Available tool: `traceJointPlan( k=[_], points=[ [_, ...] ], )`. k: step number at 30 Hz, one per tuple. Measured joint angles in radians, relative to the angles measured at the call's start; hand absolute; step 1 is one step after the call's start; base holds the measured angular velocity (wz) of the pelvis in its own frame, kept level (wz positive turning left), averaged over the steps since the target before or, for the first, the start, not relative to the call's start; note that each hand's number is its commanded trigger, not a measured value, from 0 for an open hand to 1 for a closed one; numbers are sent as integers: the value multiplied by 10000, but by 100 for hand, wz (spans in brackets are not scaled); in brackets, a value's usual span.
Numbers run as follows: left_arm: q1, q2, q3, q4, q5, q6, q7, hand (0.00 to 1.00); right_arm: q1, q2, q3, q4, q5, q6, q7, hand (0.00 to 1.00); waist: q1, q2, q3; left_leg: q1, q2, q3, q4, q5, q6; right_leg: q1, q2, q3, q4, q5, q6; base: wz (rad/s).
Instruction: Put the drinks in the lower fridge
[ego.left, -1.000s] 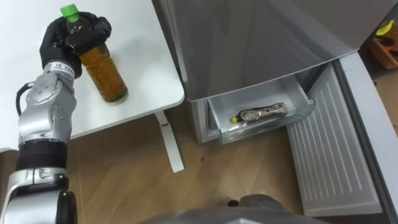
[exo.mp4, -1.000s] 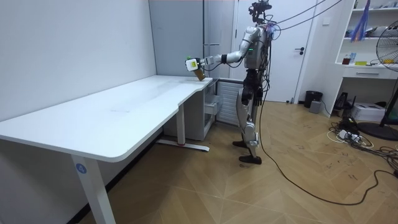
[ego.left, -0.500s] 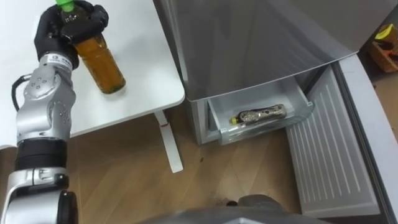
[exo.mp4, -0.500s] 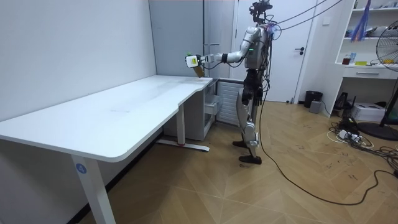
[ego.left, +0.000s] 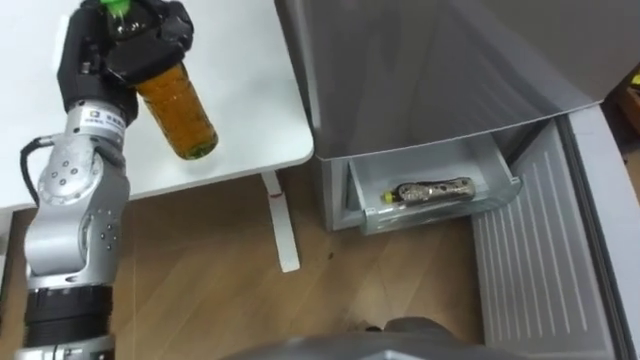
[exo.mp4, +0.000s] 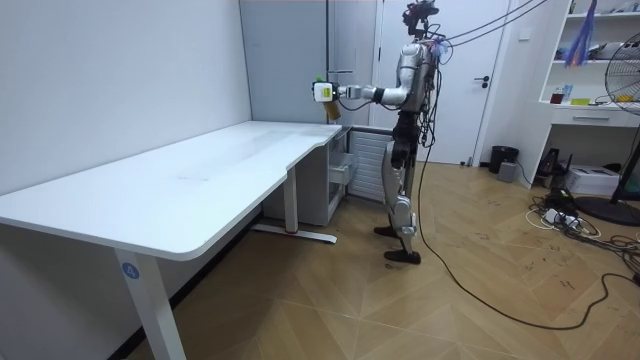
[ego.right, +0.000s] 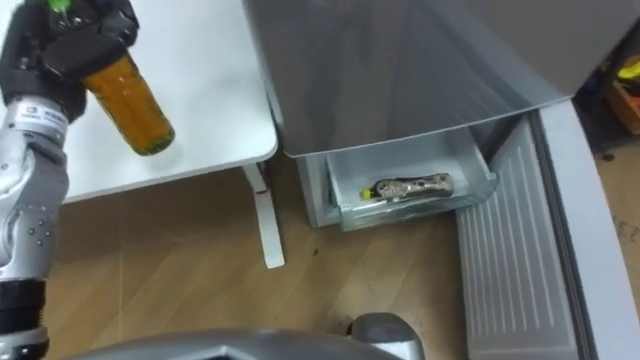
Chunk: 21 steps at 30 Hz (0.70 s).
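Note:
My left hand (ego.left: 118, 45) is shut on the upper part of an amber drink bottle (ego.left: 179, 113) with a green cap, held tilted above the white table (ego.left: 250, 100) near its corner. In the right eye view the same left hand (ego.right: 62, 40) grips the bottle (ego.right: 131, 109). The room view shows the left hand (exo.mp4: 324, 91) raised at chest height over the table's far end. A second bottle (ego.left: 432, 189) lies on its side in the pulled-out lower fridge drawer (ego.left: 430, 205), also seen as the bottle (ego.right: 407, 187).
The grey fridge (ego.left: 440, 70) stands right of the table, its lower door (ego.left: 535, 270) swung open to the right with ribbed shelving. A white table leg (ego.left: 283, 230) stands on the wood floor between table and fridge. I stand in front of the fridge (exo.mp4: 345, 60).
My left hand has lifted the amber bottle off the table and carried it right, toward the fridge. The head camera has shifted too.

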Motion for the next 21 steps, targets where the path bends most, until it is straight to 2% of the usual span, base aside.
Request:
traceJointPlan(
  k=[2, 3, 6, 10, 13, 17, 21],
  points=[
    [165, -227, -22, -117, 4, 0, 16, 100, 12, 53, 124, -249, 239, -64, -117, 0, 260, -16, -13, -5, 2, -1, 13, 0, 0, 25, 2, -24, -37, 6, -3, 7],
    [282, -454, -75, -347, -14, -7, 71, 100, 9, 17, 405, -338, 229, -61, -264, 0, 430, -24, -15, -35, 2, -9, 10, 0, 0, 23, -6, -47, -68, 9, 2, 10],
    [615, -838, -404, -808, -78, -100, 231, 100, -3, -14, 695, -375, 217, -75, -480, 0, 699, -41, -24, -95, 5, -62, 12, 3, 1, 66, -54, -231, -137, 10, 14, 17],
    [1032, -1127, -739, -809, -521, -170, 254, 100, -16, -33, 886, -515, 137, -98, -702, 0, 813, -80, 6, -40, 8, -154, 13, 9, 0, 260, -162, -560, -175, -72, 29, 20],
    [1216, -1220, -992, -808, -602, -171, 29, 100, -38, -34, 987, -739, 56, -133, -706, 0, 1017, -184, 71, -93, 7, -173, 12, 9, 0, 263, -172, -615, -229, -84, 38, 12],
    [1325, -1199, -1328, -808, -989, -193, -318, 100, -318, -43, 1403, -783, 48, -297, -792, 0, 1070, -294, 62, -195, 8, -286, 32, 10, 1, 287, -183, -760, -366, -57, 56, 11],
    [1587, -1167, -2143, -735, -1019, -438, -706, 100, -397, -123, 2071, -970, 47, -406, -969, 0, 1047, -303, 57, -189, 13, -287, 32, 10, 1, 431, -194, -867, -513, -62, 72, 9]
  ],
)
